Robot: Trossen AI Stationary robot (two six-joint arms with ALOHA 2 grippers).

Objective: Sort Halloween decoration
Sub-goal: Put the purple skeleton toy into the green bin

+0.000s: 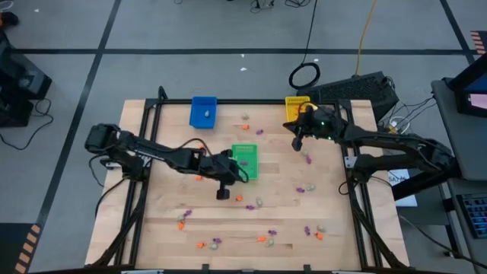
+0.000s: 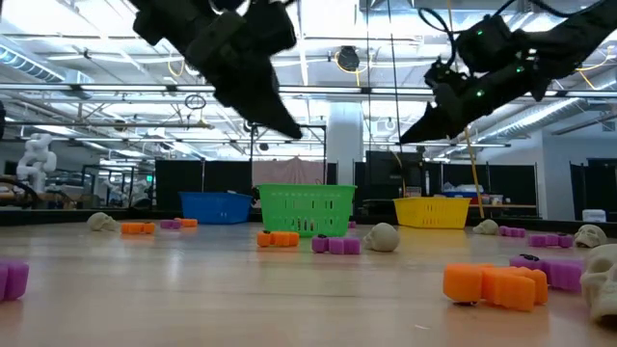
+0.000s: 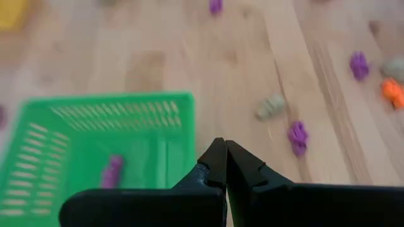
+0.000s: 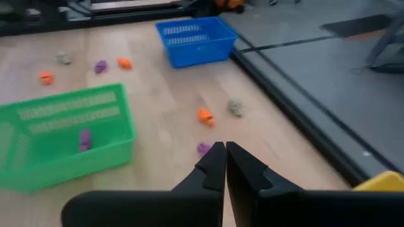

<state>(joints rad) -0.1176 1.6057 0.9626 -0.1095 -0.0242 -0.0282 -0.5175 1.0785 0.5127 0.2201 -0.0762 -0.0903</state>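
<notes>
both my grippers, left gripper (image 3: 225, 154) by the green tray (image 3: 95, 120) and right gripper (image 4: 225, 157) near the yellow tray (image 1: 295, 102), are pinched closed on nothing, raised clear of the scattered trinkets (image 1: 251, 205).

Three trays stood on the tabletop (image 1: 167, 228): one blue (image 1: 203, 112), one green (image 1: 245, 160), one yellow (image 1: 295, 104). Two arms reached in, each with one pincer. One purple trinket (image 3: 112, 171) lay in the green tray. Loose trinkets were too small to count exactly.
</notes>
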